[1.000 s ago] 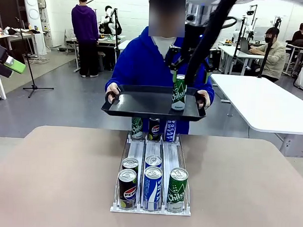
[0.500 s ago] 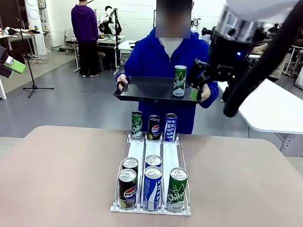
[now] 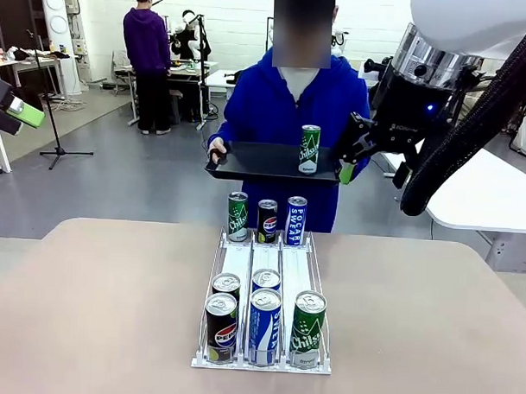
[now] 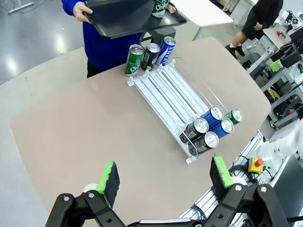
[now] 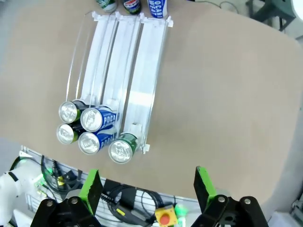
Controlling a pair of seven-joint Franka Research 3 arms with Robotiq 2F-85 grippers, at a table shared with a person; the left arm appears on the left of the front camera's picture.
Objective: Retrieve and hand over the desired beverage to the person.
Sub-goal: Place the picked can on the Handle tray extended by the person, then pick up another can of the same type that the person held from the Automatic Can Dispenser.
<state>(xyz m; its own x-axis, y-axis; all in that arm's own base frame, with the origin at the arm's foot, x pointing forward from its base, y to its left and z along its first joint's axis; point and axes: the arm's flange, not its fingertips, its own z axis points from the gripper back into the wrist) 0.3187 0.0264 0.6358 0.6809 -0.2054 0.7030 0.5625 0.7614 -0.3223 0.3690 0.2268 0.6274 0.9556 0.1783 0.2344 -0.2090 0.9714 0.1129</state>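
The person [image 3: 288, 103] in a royal-blue hoodie stands at the far side, holding a black tray [image 3: 255, 162] in both hands. A green Chilsung can [image 3: 310, 149] stands upright on it; the left wrist view also shows that tray [image 4: 120, 16] and can [image 4: 160, 5]. My right gripper [image 3: 374, 171] hangs open just right of the tray, apart from the can. In its own view the right gripper [image 5: 147, 189] is open and empty high over the table. My left gripper [image 4: 163, 177] is open and empty, parked at the far left [image 3: 15, 110].
A white three-lane can rack [image 3: 265, 266] lies mid-table, seen from above too [image 5: 128, 71]. At its near end sit a Pepsi can [image 3: 220, 327], a blue Pocari can [image 3: 264, 325] and a green can [image 3: 308, 328]. Three more cans [image 3: 267, 220] stand at its far end.
My right gripper has moved away from the green can on the tray and drawn back to the right. The person has raised the tray and pulled it closer to the body.
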